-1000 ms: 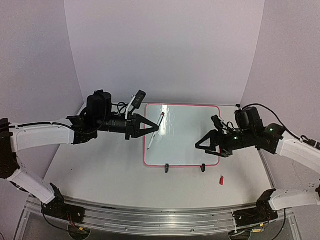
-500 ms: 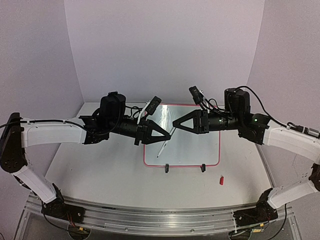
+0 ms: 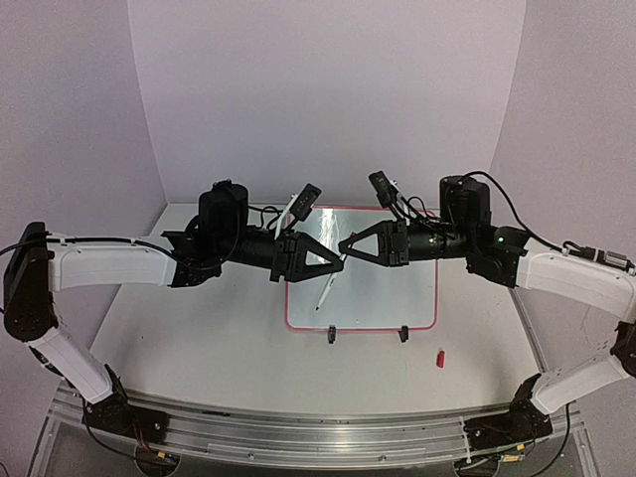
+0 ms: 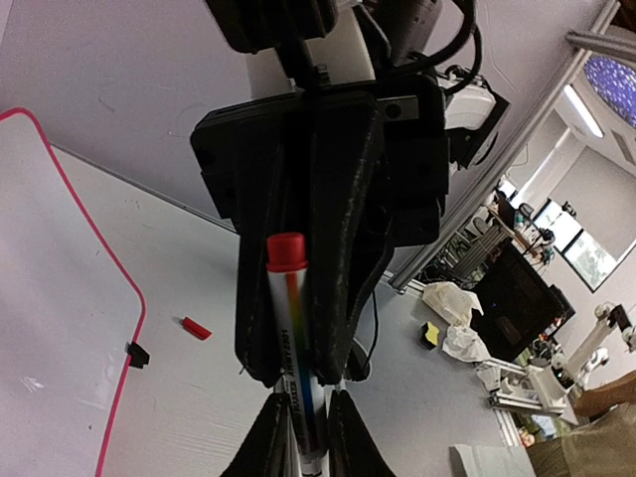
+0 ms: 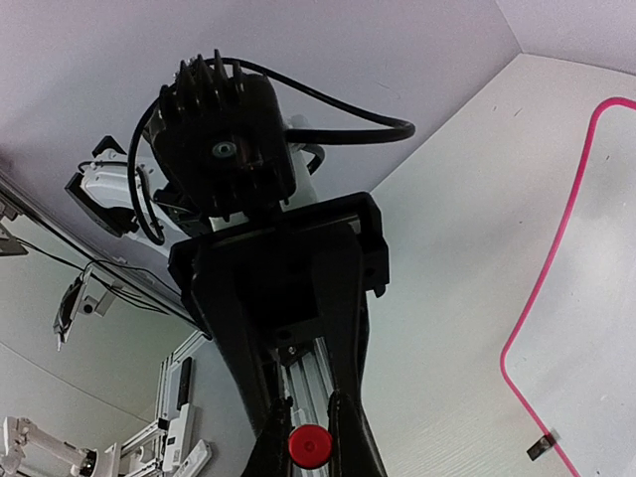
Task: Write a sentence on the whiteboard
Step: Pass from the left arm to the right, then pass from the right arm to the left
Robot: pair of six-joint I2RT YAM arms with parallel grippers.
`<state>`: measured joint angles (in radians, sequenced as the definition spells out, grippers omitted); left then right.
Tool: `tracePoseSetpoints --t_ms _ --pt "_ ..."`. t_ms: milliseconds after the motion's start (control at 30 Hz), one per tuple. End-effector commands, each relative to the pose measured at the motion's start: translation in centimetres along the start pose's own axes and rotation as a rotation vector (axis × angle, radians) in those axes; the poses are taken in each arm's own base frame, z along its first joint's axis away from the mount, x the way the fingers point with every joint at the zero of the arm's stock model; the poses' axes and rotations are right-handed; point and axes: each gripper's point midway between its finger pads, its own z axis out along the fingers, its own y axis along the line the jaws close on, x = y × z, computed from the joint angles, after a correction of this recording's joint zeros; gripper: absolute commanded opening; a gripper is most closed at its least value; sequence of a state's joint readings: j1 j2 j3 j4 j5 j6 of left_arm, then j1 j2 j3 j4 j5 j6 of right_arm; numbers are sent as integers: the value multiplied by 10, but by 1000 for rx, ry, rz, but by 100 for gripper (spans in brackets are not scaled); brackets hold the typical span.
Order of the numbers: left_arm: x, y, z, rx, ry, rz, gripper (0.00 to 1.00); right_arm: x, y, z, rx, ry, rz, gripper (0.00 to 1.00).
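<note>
Top view first: seeing the left gripper (image 3: 336, 262) and the right gripper (image 3: 348, 245) nose to nose in mid-air, up over the left part of the whiteboard (image 3: 393, 288). Sharing one marker (image 3: 324, 290) between them, slanted down and to the left from the meeting point, tip aimed at the board. Can't tell from here whether it's touching or not. Got the board lying on the table (image 3: 199, 338), roughly centre, pink-red frame all round, with two little black clips (image 3: 331, 335) on the near edge. Also spotted a small red cap (image 3: 439, 358) on the table off the board's near right corner, apart from it. Over to the left wrist view: looking straight along the marker (image 4: 291, 318), red end (image 4: 286, 250) at the far tip. Barrel hugged on both sides by the left fingers (image 4: 266, 447) at the bottom of the frame, but opening now to let go of the marker. Seeing the right gripper's black fingers closing round the upper stretch from the far side. Whiteboard (image 4: 50, 298) off at the left edge, red cap (image 4: 196, 328) just beside its corner. Right wrist view: pretty much the mirror, with the round red end of the marker pinched between the right fingers (image 5: 355, 452), so squeezed together on it. Facing the left gripper head-on, with a whiteboard (image 5: 606, 328) corner over at the right.
</note>
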<state>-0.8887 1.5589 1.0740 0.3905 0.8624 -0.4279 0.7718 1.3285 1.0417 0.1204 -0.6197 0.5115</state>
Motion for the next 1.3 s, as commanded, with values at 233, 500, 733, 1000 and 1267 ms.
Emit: tracePoseSetpoints --t_ms 233,500,733,1000,1267 --pt "15 -2 -7 -24 16 -14 68 -33 35 -7 -56 -83 -65 0" --pt "24 -8 -19 -42 -3 -42 45 -25 30 -6 -38 -48 -48 0" --pt "25 -10 -19 -26 -13 -55 25 -22 29 -2 -52 -22 -34 0" --pt "26 -7 -9 15 9 -72 17 -26 22 1 -19 -37 -56 0" --pt "15 -7 -16 -67 30 129 0 -2 15 -2 10 62 -22 16"
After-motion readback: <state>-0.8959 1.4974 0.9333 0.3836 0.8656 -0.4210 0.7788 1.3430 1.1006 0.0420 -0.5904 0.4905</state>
